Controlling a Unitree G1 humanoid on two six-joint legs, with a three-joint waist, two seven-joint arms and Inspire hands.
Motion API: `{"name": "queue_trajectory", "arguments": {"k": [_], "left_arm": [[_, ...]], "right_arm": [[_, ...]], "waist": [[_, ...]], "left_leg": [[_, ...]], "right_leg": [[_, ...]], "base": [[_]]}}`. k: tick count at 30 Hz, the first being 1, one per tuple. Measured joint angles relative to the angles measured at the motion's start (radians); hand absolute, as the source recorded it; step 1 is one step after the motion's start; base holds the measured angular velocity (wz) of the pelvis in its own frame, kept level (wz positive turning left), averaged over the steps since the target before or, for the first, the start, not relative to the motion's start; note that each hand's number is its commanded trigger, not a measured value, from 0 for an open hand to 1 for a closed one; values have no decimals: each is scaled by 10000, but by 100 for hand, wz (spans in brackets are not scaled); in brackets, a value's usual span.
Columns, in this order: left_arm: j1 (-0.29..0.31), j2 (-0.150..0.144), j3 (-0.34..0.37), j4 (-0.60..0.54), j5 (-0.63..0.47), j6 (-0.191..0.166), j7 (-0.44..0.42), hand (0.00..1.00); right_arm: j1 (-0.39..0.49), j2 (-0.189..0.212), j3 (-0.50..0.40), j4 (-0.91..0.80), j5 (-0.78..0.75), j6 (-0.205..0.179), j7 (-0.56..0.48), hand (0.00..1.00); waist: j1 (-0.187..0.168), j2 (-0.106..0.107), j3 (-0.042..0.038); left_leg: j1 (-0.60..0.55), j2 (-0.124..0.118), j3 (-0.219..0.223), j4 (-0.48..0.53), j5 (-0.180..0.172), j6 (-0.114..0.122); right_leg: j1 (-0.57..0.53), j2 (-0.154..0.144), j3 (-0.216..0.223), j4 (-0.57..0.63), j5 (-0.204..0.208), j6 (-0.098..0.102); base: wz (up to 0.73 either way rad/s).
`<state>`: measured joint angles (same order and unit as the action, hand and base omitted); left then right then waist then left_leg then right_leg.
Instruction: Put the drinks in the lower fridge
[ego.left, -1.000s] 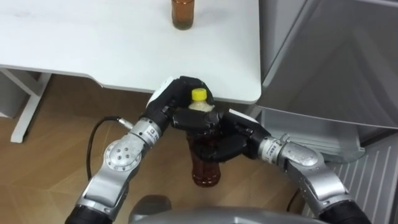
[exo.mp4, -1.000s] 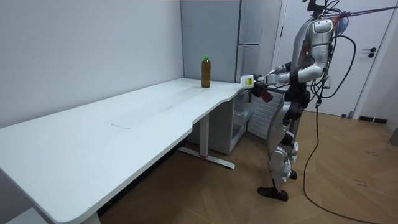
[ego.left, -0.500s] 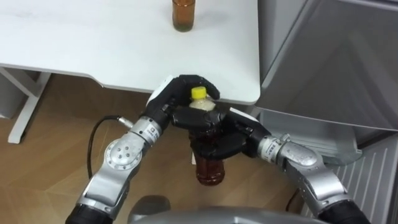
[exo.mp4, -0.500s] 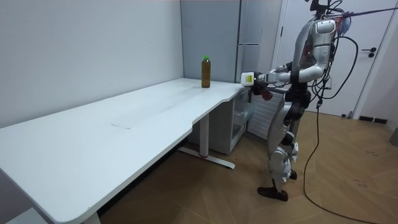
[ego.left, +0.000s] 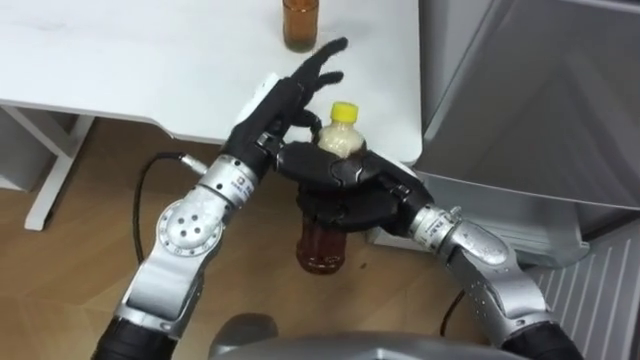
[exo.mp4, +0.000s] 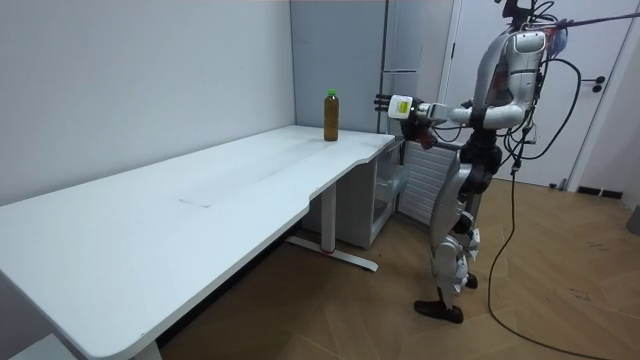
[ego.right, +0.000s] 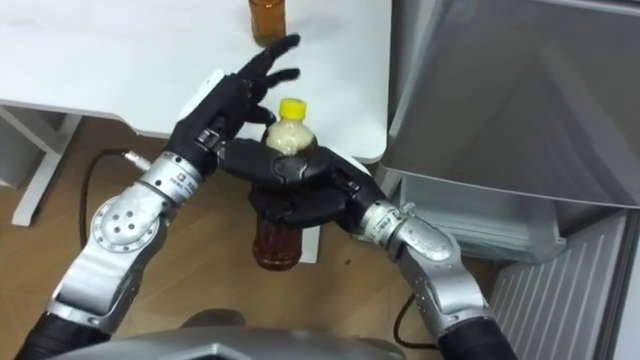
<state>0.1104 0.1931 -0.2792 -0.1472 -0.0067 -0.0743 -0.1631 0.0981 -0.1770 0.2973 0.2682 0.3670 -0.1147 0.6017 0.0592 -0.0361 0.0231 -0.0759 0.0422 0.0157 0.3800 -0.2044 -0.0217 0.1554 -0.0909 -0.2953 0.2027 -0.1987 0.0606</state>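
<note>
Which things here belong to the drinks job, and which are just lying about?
Job: yellow-capped bottle, gripped in right hand; left hand, open beside its cap; green-capped bottle; fridge.
Lying about: white table; door.

Bright, even room light
We see the white table (ego.left: 130, 60) glow pale under light from above; a soft shadow lies below it on the wooden floor (ego.left: 90, 210).

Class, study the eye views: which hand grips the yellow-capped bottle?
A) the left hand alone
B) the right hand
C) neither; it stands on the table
B: the right hand has its fingers curled round the yellow-capped bottle, while the left hand is spread open beside its cap.
</note>
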Motion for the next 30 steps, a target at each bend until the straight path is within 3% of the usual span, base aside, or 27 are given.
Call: {"name": "queue_trajectory", "arguments": {"k": [3, 4, 6, 8, 11, 18, 21, 24, 30], "left_arm": [[2, 185, 103, -581, 15, -19, 33, 0], [2, 197, 271, -791, 9, -201, 60, 0], [-1, 169, 539, -1333, -18, -824, 335, 0], [-6, -81, 1330, -2373, -40, -1557, 909, 0], [-58, -316, 2086, -2869, -225, -2462, 1666, 0], [-42, -447, 2673, -3027, -217, -2536, 3145, 0], [-41, -448, 3340, -3513, -159, -2560, 3880, 0], [-42, -454, 3991, -3676, 483, -2947, 4960, 0], [-42, -439, 4594, -3679, 892, -3053, 6573, 0]], "right_arm": [[14, 24, -53, -1, 400, -218, 165, 100], [27, 20, -48, -1, 569, -299, 232, 100], [169, -35, -2, 16, 553, -269, 243, 100], [724, -201, 9, 132, 300, -262, 367, 100], [1073, -373, 18, 390, -520, -78, 566, 100], [1234, -726, -73, 386, -1038, 63, 545, 100], [1278, -747, -101, 386, -1038, 63, 519, 100], [1607, -741, -149, 386, -1048, 69, 525, 100], [1885, -793, -145, 371, -1330, 447, 553, 100]], "waist": [[69, 48, -31], [88, 57, -39], [112, 46, -47], [233, 8, -71], [301, 10, -65], [658, 10, -76], [885, 69, -86], [1091, 128, -78], [1419, 294, -174]], "left_leg": [[75, 0, 3, -33, 9, -10], [108, 0, 21, -53, 13, -12], [172, -7, 50, -116, 15, -14], [244, -31, 61, -212, 17, -17], [403, -45, 69, -352, 31, -42], [682, -48, 71, -511, 62, -99], [712, -49, 74, -539, 65, -105], [841, -51, 61, -569, 54, -118], [914, -52, -4, -591, 51, -124]], "right_leg": [[13, 8, 24, -35, -1, 0], [47, 12, 48, -84, 1, -2], [125, 20, 85, -177, 6, -10], [200, 14, 80, -283, 3, -5], [351, 13, 37, -359, -6, 8], [569, 42, 63, -518, -20, 0], [579, 42, 83, -519, -17, -4], [713, 39, 14, -520, -16, -4], [827, 39, -81, -515, -16, -4]], "base": [[0], [-4], [-2], [0], [1], [0], [-1], [3], [1]]}}
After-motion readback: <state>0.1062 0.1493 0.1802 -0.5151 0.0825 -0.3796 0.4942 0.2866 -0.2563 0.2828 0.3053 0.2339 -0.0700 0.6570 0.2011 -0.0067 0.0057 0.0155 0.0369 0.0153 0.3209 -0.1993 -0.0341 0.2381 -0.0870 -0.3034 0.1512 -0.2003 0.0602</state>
